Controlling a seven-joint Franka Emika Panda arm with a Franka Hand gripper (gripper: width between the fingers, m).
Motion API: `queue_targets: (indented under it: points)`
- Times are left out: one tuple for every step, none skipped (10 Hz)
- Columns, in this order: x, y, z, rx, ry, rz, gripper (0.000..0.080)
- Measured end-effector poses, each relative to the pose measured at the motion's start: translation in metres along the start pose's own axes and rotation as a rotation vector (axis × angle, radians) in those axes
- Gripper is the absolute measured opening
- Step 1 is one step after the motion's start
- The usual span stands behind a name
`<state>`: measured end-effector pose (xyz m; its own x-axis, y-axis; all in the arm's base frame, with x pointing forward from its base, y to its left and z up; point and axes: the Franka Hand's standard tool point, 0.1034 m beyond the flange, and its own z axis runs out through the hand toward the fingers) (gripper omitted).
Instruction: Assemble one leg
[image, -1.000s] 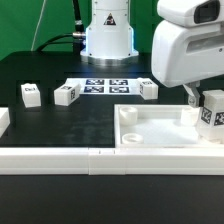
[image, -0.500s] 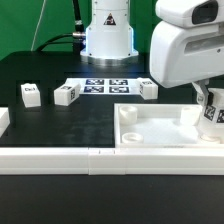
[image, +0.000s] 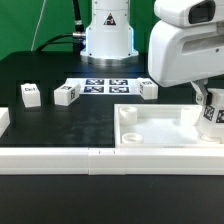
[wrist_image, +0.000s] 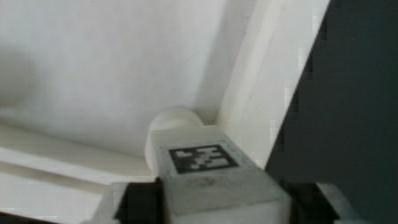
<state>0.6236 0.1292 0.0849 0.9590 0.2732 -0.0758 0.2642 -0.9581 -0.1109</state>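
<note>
My gripper (image: 207, 103) is shut on a leg (image: 213, 116), a small white block with a black-and-white tag. It holds the leg upright at the near right corner of the large white tray-like part (image: 160, 131), on the exterior view's right. In the wrist view the leg (wrist_image: 210, 160) sits between my two dark fingers (wrist_image: 146, 202), its end against the tray's corner (wrist_image: 107, 70). Whether it is seated in a hole is hidden. Three other legs (image: 30, 94) (image: 66, 94) (image: 149, 89) lie loose on the black table.
The marker board (image: 105, 85) lies at the back by the robot's base. A long white border bar (image: 100, 158) runs along the front. Another white piece (image: 3, 120) shows at the exterior view's left edge.
The gripper has closed on the leg at the tray's right corner. The other parts have not moved.
</note>
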Motion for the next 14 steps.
queue_targets:
  points:
    - [0.0004,-0.0002,0.0001,0.005,0.003,0.104,0.0314]
    - [0.0011,0.0015,0.0001,0.026,0.014,0.255,0.0314]
    - [0.0024,0.0027,-0.0001,0.028,0.029,0.350,0.0314]
    - [0.0027,0.0019,0.0000,0.037,0.035,0.506,0.0313]
    - [0.0029,0.0023,0.0003,0.043,0.041,0.617,0.0311]
    - [0.0043,0.0030,0.0001,0.050,0.057,0.752,0.0311]
    - [0.0039,0.0014,0.0006,0.055,0.065,0.891,0.0308]
    - [0.0032,-0.0002,0.0017,0.059,0.069,0.997,0.0305]
    - [0.0028,-0.0015,0.0024,0.063,0.065,1.079,0.0305]
    - [0.0022,-0.0024,0.0031,0.064,0.057,1.148,0.0302]
    - [0.0022,-0.0035,0.0031,0.064,0.045,1.153,0.0302]
    - [0.0022,-0.0041,0.0034,0.066,0.045,1.159,0.0379]
    - [0.0020,-0.0044,0.0039,0.065,0.044,1.150,0.0523]
    - [0.0019,-0.0043,0.0044,0.063,0.045,1.106,0.0523]
